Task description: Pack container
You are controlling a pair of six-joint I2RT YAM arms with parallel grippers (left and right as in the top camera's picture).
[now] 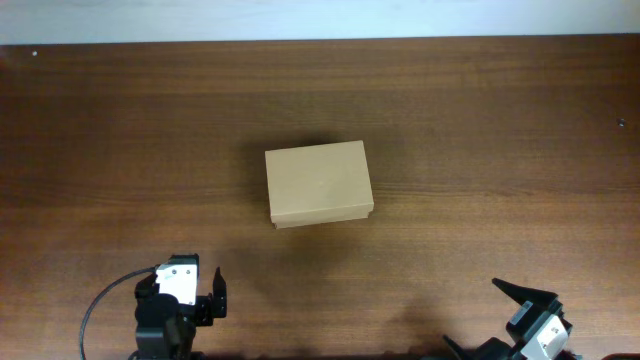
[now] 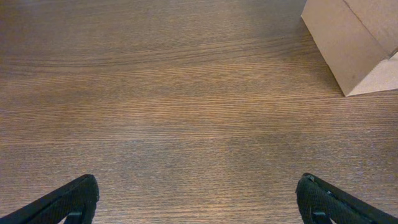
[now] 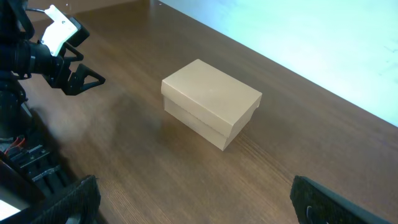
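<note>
A closed tan cardboard box with its lid on sits at the middle of the wooden table; it also shows in the left wrist view at the top right and in the right wrist view. My left gripper is open and empty near the front left edge, well short of the box; its fingertips frame bare wood. My right gripper is open and empty at the front right edge, its fingers wide apart.
The brown wooden table fills the view, with a pale wall strip along its far edge. A black cable runs from the left arm. The left arm shows in the right wrist view.
</note>
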